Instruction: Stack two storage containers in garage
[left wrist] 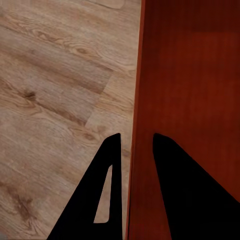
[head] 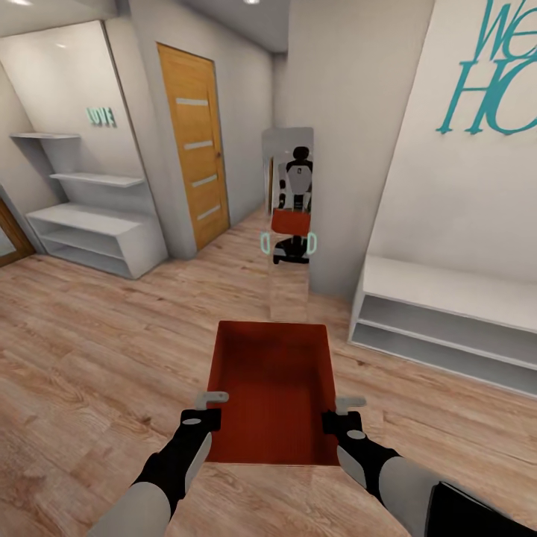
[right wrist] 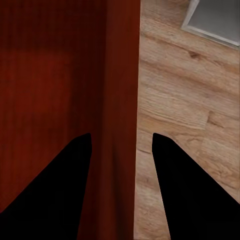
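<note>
Carrying the storage container (head: pixel 273 388) between both claws over the wood plank floor (head: pixel 97 350): left gripper (head: pixel 212 409) pinches the left wall, right gripper (head: pixel 341 415) clamps the right one. Past them stands a mirror (head: pixel 289 224), white shelves (head: pixel 447 313) right, an orange door (head: pixel 194 142) far left.

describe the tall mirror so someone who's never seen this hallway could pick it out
Look past the orange-red container held between both grippers, to the grey wall corner right of the wooden door. The mirror is the narrow upright panel there, alone in reflecting the robot.
</note>
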`<state>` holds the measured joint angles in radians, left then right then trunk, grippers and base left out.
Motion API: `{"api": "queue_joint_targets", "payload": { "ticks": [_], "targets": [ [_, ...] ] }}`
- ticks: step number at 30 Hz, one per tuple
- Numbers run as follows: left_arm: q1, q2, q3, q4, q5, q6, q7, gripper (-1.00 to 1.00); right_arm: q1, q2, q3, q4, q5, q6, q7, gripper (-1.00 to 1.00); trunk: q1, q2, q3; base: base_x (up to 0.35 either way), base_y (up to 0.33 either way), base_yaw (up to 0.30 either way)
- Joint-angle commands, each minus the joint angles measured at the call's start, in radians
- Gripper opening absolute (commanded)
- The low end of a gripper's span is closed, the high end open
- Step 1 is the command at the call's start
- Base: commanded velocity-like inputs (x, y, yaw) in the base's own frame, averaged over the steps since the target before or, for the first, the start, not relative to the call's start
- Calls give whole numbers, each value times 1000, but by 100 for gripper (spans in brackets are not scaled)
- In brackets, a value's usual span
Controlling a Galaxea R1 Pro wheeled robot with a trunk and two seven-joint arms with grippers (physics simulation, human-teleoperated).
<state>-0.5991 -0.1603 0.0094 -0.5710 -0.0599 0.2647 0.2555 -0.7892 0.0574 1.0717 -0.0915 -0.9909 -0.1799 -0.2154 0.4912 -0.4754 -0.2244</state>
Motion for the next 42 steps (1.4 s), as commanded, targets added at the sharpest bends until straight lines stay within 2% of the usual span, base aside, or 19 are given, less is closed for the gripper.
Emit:
{"api": "queue_joint_targets", "payload": {
  "ticks": [1, 10, 42],
  "targets": [
    [-1, 1, 4, -3, -21, 10, 7, -100, -1, -7, -6, 3, -9, -4, -4, -100, 1, -2, -2, 322, 0, 0],
    [-1, 1, 4, -4, -21, 10, 7, -100, -1, -7, -6, 3, -9, -4, -4, -100, 1, -2, -2, 322, 0, 22],
    [-1, 1, 4, -4, -21, 10, 7, -100, -1, -7, -6, 3, -9, -4, -3, -100, 1, -2, -2, 322, 0, 294]
  ]
}}
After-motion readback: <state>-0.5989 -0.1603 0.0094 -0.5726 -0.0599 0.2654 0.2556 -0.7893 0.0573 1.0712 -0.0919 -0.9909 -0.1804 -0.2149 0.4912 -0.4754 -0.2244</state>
